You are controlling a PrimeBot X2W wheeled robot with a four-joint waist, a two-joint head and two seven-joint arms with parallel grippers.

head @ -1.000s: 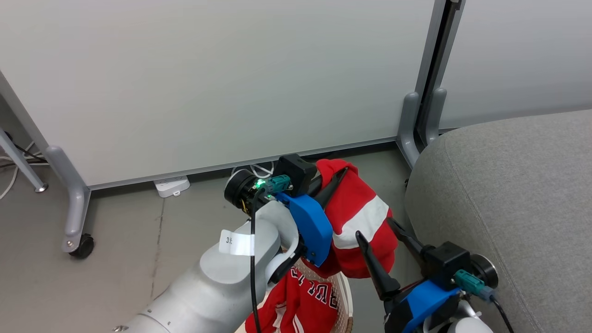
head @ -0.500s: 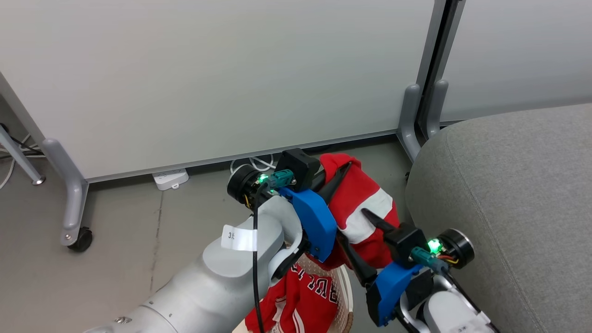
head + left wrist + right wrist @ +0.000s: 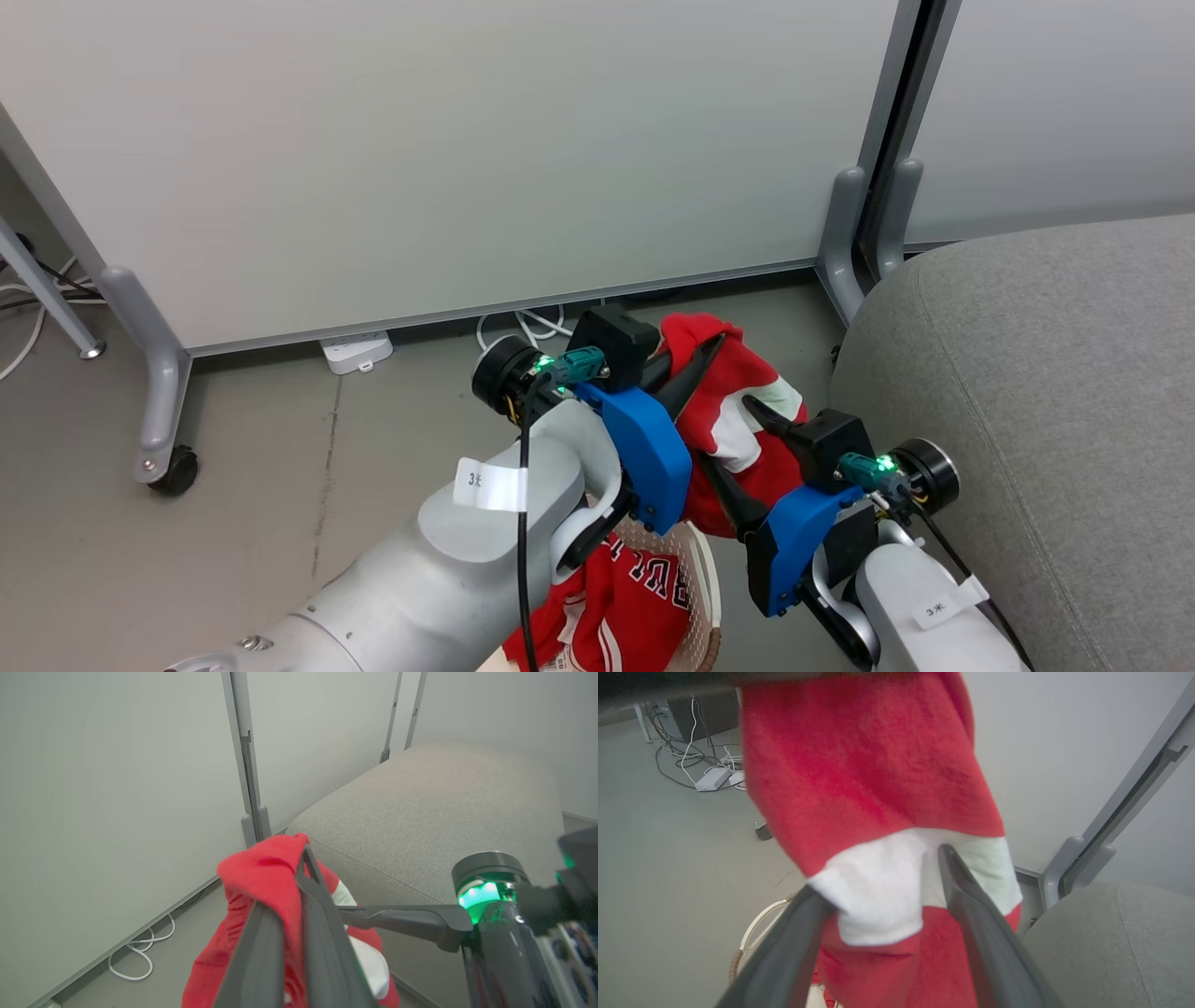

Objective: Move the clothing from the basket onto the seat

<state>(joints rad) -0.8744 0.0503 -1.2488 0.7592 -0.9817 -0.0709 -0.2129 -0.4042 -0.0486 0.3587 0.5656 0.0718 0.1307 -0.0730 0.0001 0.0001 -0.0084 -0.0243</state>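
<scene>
r gripper (image 3: 726,429) moved in, fingers now astride hanging red garment (image 3: 721,347)

The red piece with white trim (image 3: 747,364) hangs bunched above my basket (image 3: 707,574); 1 jersey (image 3: 644,607) lies inside, grey seat (image 3: 1055,373) just beside.

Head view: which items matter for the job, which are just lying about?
Job: red piece with white trim, in the shut left end effector; open right end effector; jersey; basket; seat.
Lying about: power strip; white cable; partition panels; castor.
</scene>
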